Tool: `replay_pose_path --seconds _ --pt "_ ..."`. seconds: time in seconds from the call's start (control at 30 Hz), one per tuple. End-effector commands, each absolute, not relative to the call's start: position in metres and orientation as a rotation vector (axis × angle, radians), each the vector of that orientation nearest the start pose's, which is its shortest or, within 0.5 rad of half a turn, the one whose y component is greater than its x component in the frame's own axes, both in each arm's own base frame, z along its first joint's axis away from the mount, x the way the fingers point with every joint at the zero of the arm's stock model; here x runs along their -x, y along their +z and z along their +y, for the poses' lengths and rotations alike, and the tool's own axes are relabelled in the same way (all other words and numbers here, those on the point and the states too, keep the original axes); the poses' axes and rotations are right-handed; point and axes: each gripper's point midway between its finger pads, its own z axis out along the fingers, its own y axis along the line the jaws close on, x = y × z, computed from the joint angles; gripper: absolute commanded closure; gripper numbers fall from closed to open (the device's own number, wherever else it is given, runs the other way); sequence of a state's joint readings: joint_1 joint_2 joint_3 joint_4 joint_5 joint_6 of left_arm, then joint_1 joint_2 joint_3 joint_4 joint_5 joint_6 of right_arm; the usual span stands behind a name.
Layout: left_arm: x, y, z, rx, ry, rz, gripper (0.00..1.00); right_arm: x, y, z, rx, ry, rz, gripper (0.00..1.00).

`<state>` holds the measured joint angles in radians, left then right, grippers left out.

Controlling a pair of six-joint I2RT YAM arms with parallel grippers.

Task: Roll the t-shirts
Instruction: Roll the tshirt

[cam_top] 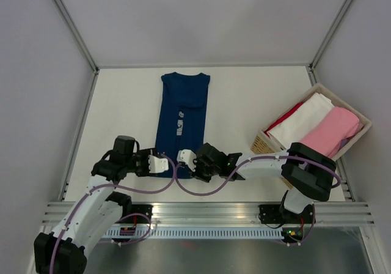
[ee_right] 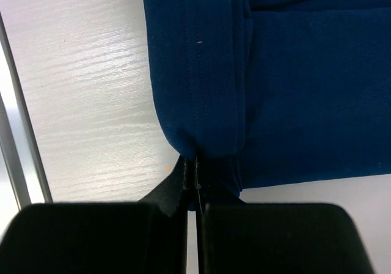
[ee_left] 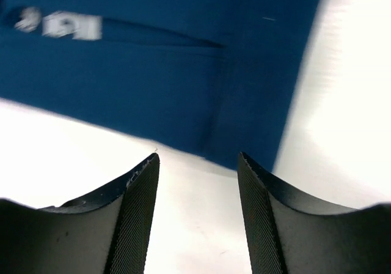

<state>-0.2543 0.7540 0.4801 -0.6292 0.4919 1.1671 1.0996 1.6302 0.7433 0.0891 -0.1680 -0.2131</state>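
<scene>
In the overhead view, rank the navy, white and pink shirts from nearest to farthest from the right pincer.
1. Navy t-shirt, its hem pinched in the right pincer.
2. White shirt, in the basket's left half.
3. Pink shirt, in its right half.

Folded navy t-shirt [cam_top: 183, 112] on white table [cam_top: 244, 96], filled basket [cam_top: 261, 143] at right
</scene>
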Motion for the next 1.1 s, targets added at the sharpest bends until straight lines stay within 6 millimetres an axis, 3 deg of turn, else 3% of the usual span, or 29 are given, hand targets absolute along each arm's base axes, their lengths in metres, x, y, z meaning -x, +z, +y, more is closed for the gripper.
replay_pose_path --seconds 0.0,0.13,0.3,0.67,0.77,0.8,0.83,0.87,0.9,1.0,1.03,1.07 --pt "-0.167 0.053 -0.108 -1.904 -0.220 1.495 0.40 -0.143 0.028 0.353 1.537 0.793 1.935 1.00" --pt "-0.155 0.036 -0.106 -1.989 -0.236 1.495 0.39 -0.144 0.034 0.352 1.498 0.901 1.949 1.00" --pt "-0.146 0.020 -0.106 -2.052 -0.277 1.474 0.39 -0.152 0.035 0.348 1.472 0.910 1.962 1.00" --pt "-0.174 0.002 -0.095 -1.987 -0.172 1.657 0.43 -0.145 0.031 0.347 1.503 0.944 1.972 1.00" --pt "-0.174 -0.003 -0.091 -1.996 -0.178 1.706 0.67 -0.144 0.033 0.347 1.508 0.950 1.973 1.00" --pt "-0.171 -0.004 -0.089 -2.004 -0.187 1.726 0.86 -0.143 0.035 0.347 1.511 0.957 1.973 1.00" --pt "-0.172 0.000 -0.090 -2.011 -0.195 1.734 0.94 -0.142 0.037 0.347 1.513 0.961 1.977 1.00" --pt "-0.168 0.002 -0.089 -2.024 -0.224 1.748 0.97 -0.140 0.036 0.343 1.522 0.964 1.999 1.00" --pt "-0.148 0.003 -0.087 -2.059 -0.320 1.796 0.98 -0.134 0.038 0.343 1.546 0.991 2.010 1.00" --pt "-0.127 0.026 -0.096 -2.093 -0.515 1.812 0.98 -0.119 0.040 0.336 1.573 1.053 2.079 1.00" --pt "-0.107 0.034 -0.092 -2.129 -0.643 1.885 0.98 -0.109 0.044 0.335 1.583 1.121 2.092 1.00" --pt "-0.098 0.038 -0.092 -2.138 -0.713 1.910 0.98 -0.102 0.045 0.333 1.590 1.157 2.112 0.99"
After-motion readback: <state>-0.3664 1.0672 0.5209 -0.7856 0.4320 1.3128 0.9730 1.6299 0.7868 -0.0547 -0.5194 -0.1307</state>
